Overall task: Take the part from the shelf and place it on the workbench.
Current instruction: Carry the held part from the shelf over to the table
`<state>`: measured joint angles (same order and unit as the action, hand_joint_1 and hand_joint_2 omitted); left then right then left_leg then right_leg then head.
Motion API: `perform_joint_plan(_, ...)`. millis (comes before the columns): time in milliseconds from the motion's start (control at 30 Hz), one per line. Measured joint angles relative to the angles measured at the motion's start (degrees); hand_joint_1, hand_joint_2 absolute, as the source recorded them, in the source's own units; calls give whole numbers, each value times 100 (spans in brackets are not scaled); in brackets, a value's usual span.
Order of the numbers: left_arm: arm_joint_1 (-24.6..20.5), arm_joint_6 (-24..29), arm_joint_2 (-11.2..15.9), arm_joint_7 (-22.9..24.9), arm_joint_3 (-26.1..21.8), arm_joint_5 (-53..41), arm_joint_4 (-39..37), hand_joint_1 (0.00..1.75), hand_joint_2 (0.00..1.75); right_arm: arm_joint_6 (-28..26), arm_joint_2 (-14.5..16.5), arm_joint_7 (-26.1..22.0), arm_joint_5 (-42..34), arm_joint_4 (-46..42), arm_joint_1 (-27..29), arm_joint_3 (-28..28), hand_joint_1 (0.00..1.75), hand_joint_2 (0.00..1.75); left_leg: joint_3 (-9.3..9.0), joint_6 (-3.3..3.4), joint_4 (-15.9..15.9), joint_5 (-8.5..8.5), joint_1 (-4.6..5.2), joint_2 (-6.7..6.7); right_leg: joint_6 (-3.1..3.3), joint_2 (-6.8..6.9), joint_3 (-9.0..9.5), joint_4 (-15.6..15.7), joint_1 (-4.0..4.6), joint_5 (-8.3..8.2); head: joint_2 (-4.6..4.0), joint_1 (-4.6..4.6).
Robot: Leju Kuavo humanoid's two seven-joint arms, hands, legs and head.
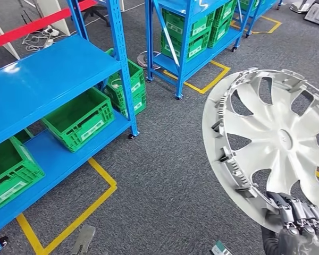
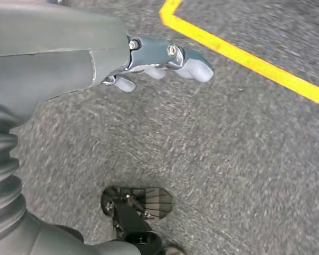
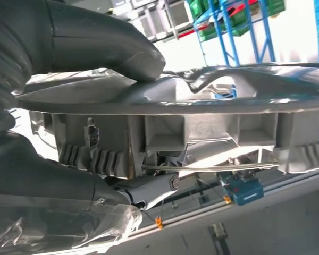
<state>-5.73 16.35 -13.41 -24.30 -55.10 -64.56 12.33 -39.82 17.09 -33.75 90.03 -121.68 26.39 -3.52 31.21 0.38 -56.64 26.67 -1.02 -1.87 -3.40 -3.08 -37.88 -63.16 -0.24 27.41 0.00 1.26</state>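
Right hand (image 1: 300, 223) clamped on the lower rim of the part (image 1: 276, 141), a silver plastic wheel cover with curved spokes and a round hub; dark fingers (image 1: 296, 208) hooked over the rim's inner side. In the right wrist view, thick grey thumb (image 3: 109, 45) pressed on one face of the cover (image 3: 214, 101) and the fingers (image 3: 150, 191) tucked under the ribbed clips of the rim on the other face, the edge pinched between them. Cover held up in the air, tilted, ribbed back side and wire ring toward the camera, well apart from the blue shelf (image 1: 49, 74) and out over the grey carpet (image 1: 166, 159).

Left hand (image 2: 158, 58) holding nothing, fingers stretched out nearly straight and close together above the carpet (image 2: 214, 175), near a yellow floor line (image 2: 246, 58).

Relative to the blue shelf: upper board bare and glossy; two green crates (image 1: 80, 117) on its lower board, one near the upright post, another (image 1: 9, 170) toward the near end; stacked green crates (image 1: 129, 85) just behind the post. Yellow tape outline (image 1: 90, 204) on the carpet just in front of the shelf's lower board. A second blue rack (image 1: 190, 32) with more green crates farther off across the carpet, also framed by yellow tape.
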Motion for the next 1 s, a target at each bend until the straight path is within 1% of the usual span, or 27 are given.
perform_joint_plan(33, 8, 35, 8, -5, 1, -18, 0, 0, 175, 0, 1, 11, 0, 18, -28, 6, 175, 175, 1, 17, -1, 4, 10, 73, -21, 152, -187, -400, 1, 206, 0, -21)
perform_joint_plan(67, 17, 56, 15, -7, 2, -35, 0, 0, 175, 0, 1, 22, -1, 33, -46, 10, 175, 175, 1, 23, -2, 7, 20, 152, -36, 228, -369, -799, -7, 377, 0, -25)
perform_joint_plan(100, 23, 71, 22, -7, 2, -46, 0, 0, 175, 0, 1, 34, -2, 48, -55, 14, 175, 175, 0, 24, -3, 11, 27, 229, -43, 262, -490, -1075, -16, 463, 0, -25)
perform_joint_plan(133, 23, 77, 29, -7, 4, -56, 0, 0, 175, 1, 1, 45, -2, 61, -57, 15, 175, 175, -4, 22, -4, 15, 30, 302, -45, 279, -507, -1141, -22, 442, 0, -25)
perform_joint_plan(167, 18, 78, 32, -7, 7, -63, 0, 0, 175, 1, 1, 55, -2, 73, -56, 15, 175, 175, -13, 16, -4, 22, 31, 367, -40, 300, -392, -954, -27, 316, 0, -25)
perform_joint_plan(200, 11, 75, 33, -7, 10, -69, 0, 0, 175, 1, 1, 62, -2, 83, -57, 15, 175, 175, -27, 4, -5, 33, 31, 427, -31, 360, -175, -582, -27, 135, 0, -26)
perform_joint_plan(267, 2, 15, 37, 3, 15, -70, 0, 0, 175, 0, 1, 72, -3, 97, -64, 17, 175, 175, -61, -44, -8, 64, 57, 532, 13, 573, 275, 198, -2, -118, 0, -25)
perform_joint_plan(300, -1, -37, 40, 13, 16, -65, 0, 0, 175, 0, 1, 75, -4, 101, -70, 22, 175, 175, -75, -73, -9, 74, 73, 578, 43, 636, 397, 408, 11, -167, 0, -21)
perform_joint_plan(333, -3, -91, 45, 30, 15, -57, 0, 0, 175, 0, 1, 78, -5, 105, -75, 26, 175, 175, -85, -103, -6, 79, 87, 623, 79, 643, 435, 483, 27, -169, 0, -16)
perform_joint_plan(400, -13, -157, 46, 57, 14, -43, 0, 0, 175, 0, 1, 79, -6, 108, -78, 32, 175, 175, -98, -165, 7, 86, 80, 711, 154, 509, 414, 486, 31, -196, 0, -11)
perform_joint_plan(433, -22, -177, 46, 66, 14, -40, 0, 0, 175, 0, 2, 77, -6, 108, -77, 34, 175, 175, -93, -197, -18, 123, 68, 690, 190, 451, 410, 499, 26, -209, 0, -7)
perform_joint_plan(467, -32, -202, 46, 69, 14, -38, 0, 0, 175, 0, 4, 73, -5, 109, -81, 36, 175, 175, -45, -222, -132, 219, 59, 611, 226, 397, 410, 517, 17, -226, 0, -1)
perform_joint_plan(500, -39, -231, 47, 74, 15, -34, 0, 0, 175, 0, 8, 67, -5, 110, -90, 38, 175, 175, 65, -241, -374, 375, 52, 492, 258, 343, 412, 533, 5, -242, 0, 13)
perform_joint_plan(567, -36, -288, 57, 84, 14, -27, 0, 0, 175, 0, 15, 50, -4, 122, -111, 38, 175, 175, 441, -251, -1146, 743, 49, 271, 290, 225, 399, 538, 4, -255, 0, 34)
perform_joint_plan(600, -27, -307, 62, 91, 14, -25, 0, 0, 175, 0, 18, 38, -4, 131, -117, 37, 175, 175, 621, -253, -1488, 846, 49, 229, 295, 153, 394, 537, 6, -258, 0, 39)
perform_joint_plan(633, -19, -320, 65, 95, 13, -23, 0, 0, 175, 0, 19, 17, -4, 141, -118, 35, 175, 175, 724, -253, -1652, 834, 49, 211, 295, 75, 394, 536, 6, -259, 0, 39)
perform_joint_plan(667, -17, -329, 66, 99, 13, -20, 0, 0, 175, 0, 21, -17, -4, 148, -117, 31, 175, 175, 723, -249, -1593, 706, 48, 201, 293, -6, 395, 533, 4, -261, 0, 39)
perform_joint_plan(700, -19, -336, 68, 101, 13, -15, 0, 0, 175, 0, 28, -59, -4, 153, -116, 23, 175, 175, 614, -243, -1319, 494, 43, 176, 286, -87, 398, 530, -1, -263, 0, 39)
perform_joint_plan(733, -23, -340, 72, 101, 13, -10, 0, 0, 175, 0, 41, -107, -4, 155, -115, 11, 175, 175, 448, -238, -939, 268, 32, 98, 273, -163, 397, 524, -8, -266, 0, 40)
perform_joint_plan(767, -26, -345, 76, 100, 13, -6, 0, 0, 175, 0, 57, -153, -5, 155, -116, -7, 175, 175, 273, -230, -548, 109, 16, -8, 249, -236, 383, 499, -3, -264, 0, 43)
perform_joint_plan(800, -28, -350, 82, 99, 13, -3, 0, 0, 175, 0, 71, -193, -5, 154, -114, -26, 175, 175, 151, -219, -275, 24, 4, -100, 222, -300, 361, 480, 1, -265, 1, 43)
perform_joint_plan(833, -30, -355, 87, 99, 13, -3, 0, 0, 175, 0, 81, -227, -6, 154, -109, -46, 175, 175, 91, -201, -130, 8, 0, -161, 192, -354, 335, 466, 2, -269, 1, 45)
perform_joint_plan(867, -31, -363, 88, 98, 13, -3, 0, 0, 175, 0, 88, -255, -6, 153, -98, -64, 175, 175, 75, -174, -81, 22, 7, -156, 159, -406, 310, 461, 1, -278, 1, 45)
perform_joint_plan(900, -33, -371, 86, 98, 12, -3, 0, 0, 175, 0, 92, -276, -6, 153, -79, -78, 175, 175, 82, -138, -87, 17, 8, -101, 129, -453, 281, 476, -13, -290, 1, 43)
perform_joint_plan(933, -38, -379, 83, 98, 11, -3, 0, 0, 175, 0, 96, -291, -7, 153, -57, -92, 175, 175, 80, -99, -79, 7, 7, -45, 99, -420, 253, 459, -16, -279, 0, 41)
perform_joint_plan(967, -42, -388, 80, 97, 10, -2, 0, 0, 175, 0, 99, -304, -6, 151, -41, -104, 175, 175, 76, -57, -72, -2, 3, 12, 71, -311, 194, 368, -11, -216, 0, 18)
perform_joint_plan(1000, -43, -395, 79, 97, 9, -2, 0, 0, 175, 0, 101, -311, -6, 150, -34, -113, 175, 175, 72, -22, -63, -7, -2, 73, 47, -150, 84, 160, -1, -89, 0, -5)
